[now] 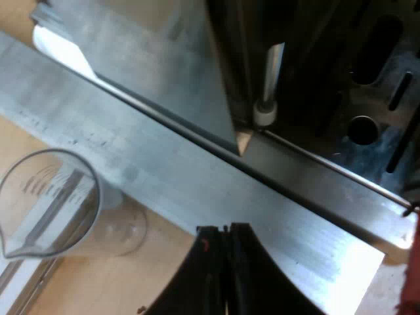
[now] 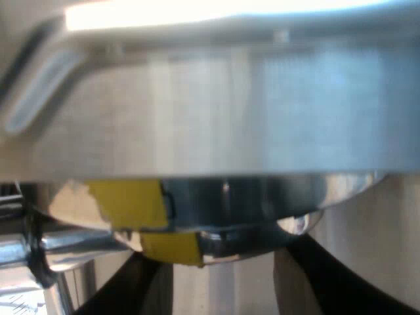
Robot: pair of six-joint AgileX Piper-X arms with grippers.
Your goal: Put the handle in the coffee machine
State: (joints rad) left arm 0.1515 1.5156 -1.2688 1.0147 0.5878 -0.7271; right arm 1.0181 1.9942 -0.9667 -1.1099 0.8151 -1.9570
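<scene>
My left gripper [image 1: 224, 230] is shut with nothing in it, its black fingers pressed together over the espresso machine's brushed metal front ledge [image 1: 197, 177]. A clear measuring glass [image 1: 52, 203] stands on the wooden table beside that ledge, close to the fingers. My right gripper [image 2: 226, 249] is pressed up close to the machine's front panel [image 2: 216, 118]. Its two fingers [image 2: 141, 282] stand wide apart just under a round chrome part [image 2: 223, 210] bearing yellow tape [image 2: 128, 203]. Pale metal shows between the fingers. I cannot tell whether that chrome part is the holder or the machine's brew head.
A steam wand with a white tip [image 1: 265, 113] hangs over the slotted drip tray [image 1: 374, 72] beyond the ledge. A chrome bar [image 2: 26, 246] juts out beside the taped chrome part. Wooden table surface [image 1: 164, 262] lies around the measuring glass.
</scene>
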